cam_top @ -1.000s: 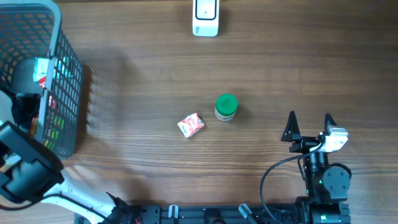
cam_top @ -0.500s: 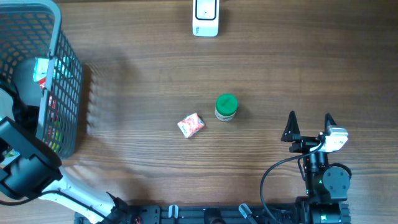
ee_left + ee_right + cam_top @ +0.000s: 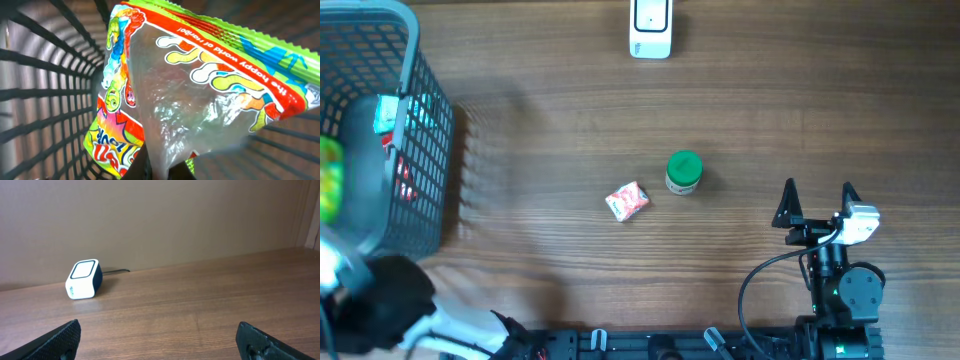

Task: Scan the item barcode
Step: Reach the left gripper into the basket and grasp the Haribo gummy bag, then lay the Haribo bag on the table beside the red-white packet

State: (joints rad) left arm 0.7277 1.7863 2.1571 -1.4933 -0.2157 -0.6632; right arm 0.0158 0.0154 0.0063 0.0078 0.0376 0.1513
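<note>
A bright bag of gummy worms (image 3: pixel 190 90), lime green and red with a clear window, hangs inside the dark mesh basket (image 3: pixel 40 100), pinched at its clear window by the left end effector (image 3: pixel 167 172), whose fingers are clamped together on the wrapper. From overhead the bag shows only as a blurred yellow-green patch at the far left edge of the basket, and the left arm below it is smeared with motion. The basket stands at the left end of the wooden bench (image 3: pixel 560 110). Near the middle of the bench sit a green-lidded jar (image 3: pixel 684 172) and, just beside it, a small red-and-white packet (image 3: pixel 627 201). The white scanner (image 3: pixel 651 28) rests at the far edge. The right end effector (image 3: pixel 817 200) hangs near the front right, its fingers spread wide apart and holding nothing.
</note>
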